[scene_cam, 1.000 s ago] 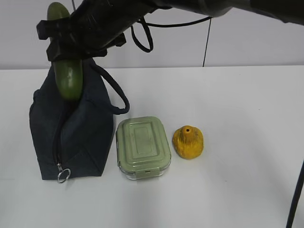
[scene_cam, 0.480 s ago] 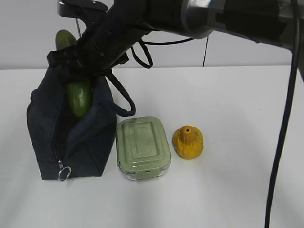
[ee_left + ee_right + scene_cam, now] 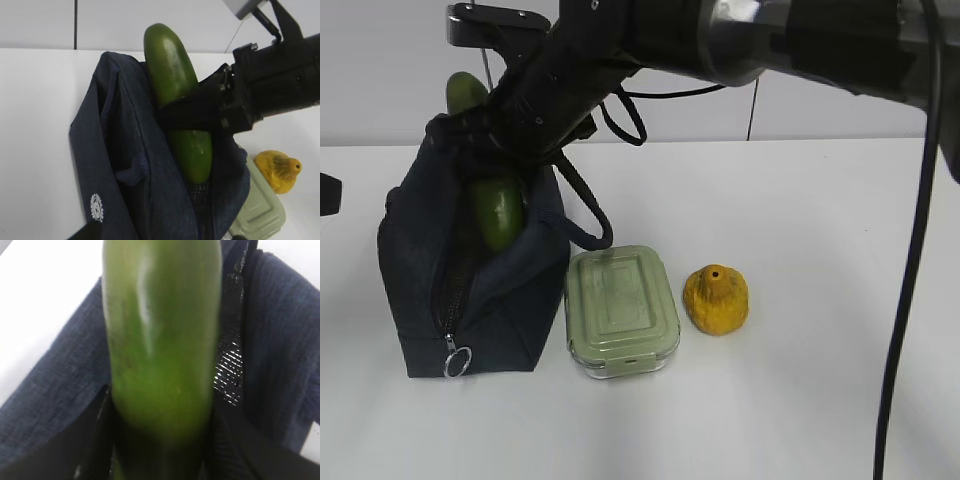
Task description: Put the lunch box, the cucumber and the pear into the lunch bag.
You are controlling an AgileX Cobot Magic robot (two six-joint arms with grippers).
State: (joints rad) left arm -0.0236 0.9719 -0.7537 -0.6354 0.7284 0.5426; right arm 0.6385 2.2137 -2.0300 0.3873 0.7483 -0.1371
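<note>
Well, we start with the view from the front. The right gripper (image 3: pixel 505 140) is closed on the cucumber (image 3: pixel 498 212), about at its middle. The cucumber stands nearly straight up. Its low end is inside the open top of the lunch bag (image 3: pixel 490 300) and its top end pokes out above. The lunch box (image 3: pixel 622 310) sits on the table (image 3: pixel 820 200) just beside the bag. The pear (image 3: pixel 716 298) sits just beside the box. A dark bit at the left edge may be the left gripper (image 3: pixel 326 194). It is apart from the bag, and we cannot tell if it is open or closed.

Next, the left wrist view. We see the cucumber (image 3: pixel 170 65) leaning into the bag (image 3: pixel 120 165), with the right gripper (image 3: pixel 200 112) wrapped across it. The bag looks soft and floppy, so we think its mouth could fold shut.

Last, the right wrist view. The cucumber (image 3: pixel 160 340) fills the picture, with dark fingers (image 3: pixel 95 450) on both sides and blue cloth (image 3: pixel 280 315) all around.

We think the cucumber is stiff, smooth and a bit slippery, so the middle is a good place to hold it. The box looks hard and heavier, and its clear bottom might break, so we would take it by its two long sides. The pear is lumpy and round, so we would hold it across its fat part.
</note>
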